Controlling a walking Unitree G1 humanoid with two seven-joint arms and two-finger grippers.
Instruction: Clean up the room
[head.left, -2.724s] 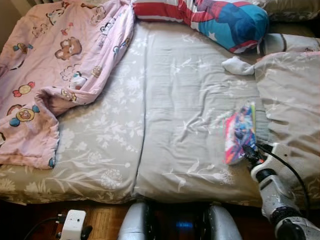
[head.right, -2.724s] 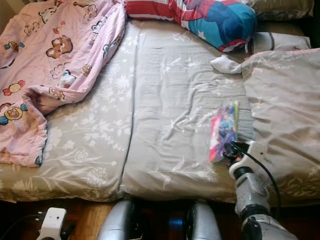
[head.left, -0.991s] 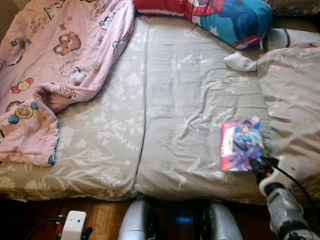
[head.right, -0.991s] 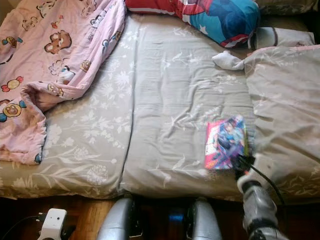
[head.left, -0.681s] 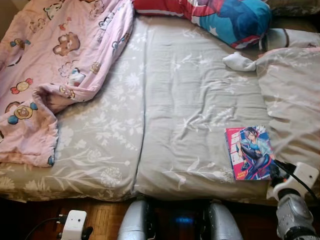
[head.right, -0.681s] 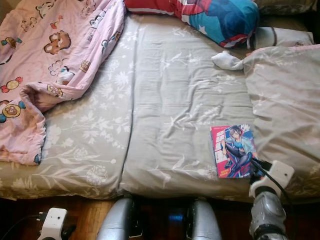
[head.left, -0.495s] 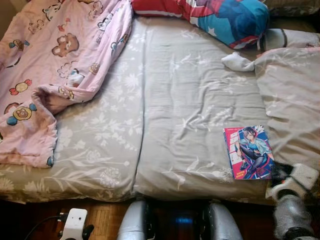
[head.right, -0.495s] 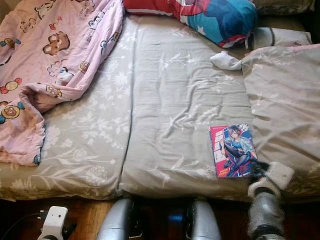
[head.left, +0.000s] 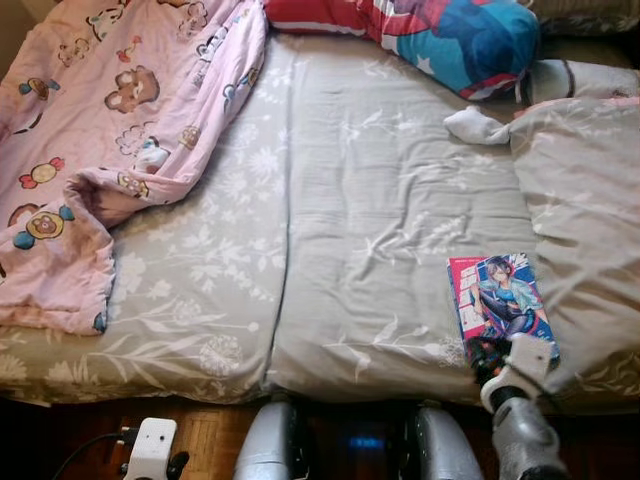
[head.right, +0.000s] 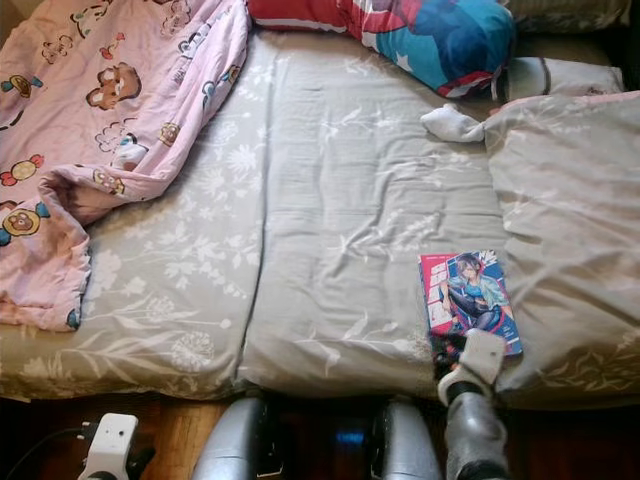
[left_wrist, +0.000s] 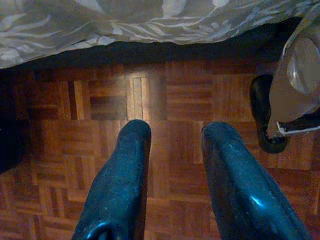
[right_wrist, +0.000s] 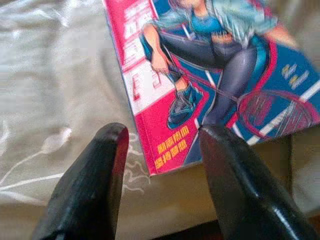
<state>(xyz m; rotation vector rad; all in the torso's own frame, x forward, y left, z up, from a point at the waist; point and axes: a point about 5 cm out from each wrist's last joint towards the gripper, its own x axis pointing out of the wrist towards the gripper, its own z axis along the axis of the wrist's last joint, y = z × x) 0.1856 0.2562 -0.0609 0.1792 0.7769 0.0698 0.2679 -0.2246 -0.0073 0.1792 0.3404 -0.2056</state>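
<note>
A comic book (head.left: 500, 298) with a pink and blue cover lies flat on the grey floral bed sheet (head.left: 380, 200), near the bed's front right edge. My right gripper (head.left: 487, 351) hovers just at the book's near edge, open, with nothing between its fingers. In the right wrist view the book (right_wrist: 215, 75) lies right ahead of the open right gripper (right_wrist: 165, 145), its corner between the two black fingers (right_wrist: 100, 170). My left gripper (left_wrist: 170, 140) hangs open over the parquet floor (left_wrist: 100, 100) below the bed's edge.
A pink cartoon blanket (head.left: 100, 130) is bunched at the bed's far left. A red and blue pillow (head.left: 450, 30) lies at the head, a white sock (head.left: 475, 125) beside it. A grey duvet (head.left: 585, 200) covers the right side. A white part of my left gripper shows above the floor.
The book, held tilted on its edge by my right gripper earlier, now lies flat on the sheet. The right gripper has let go, pulled back to the bed's front edge and shifted left.
</note>
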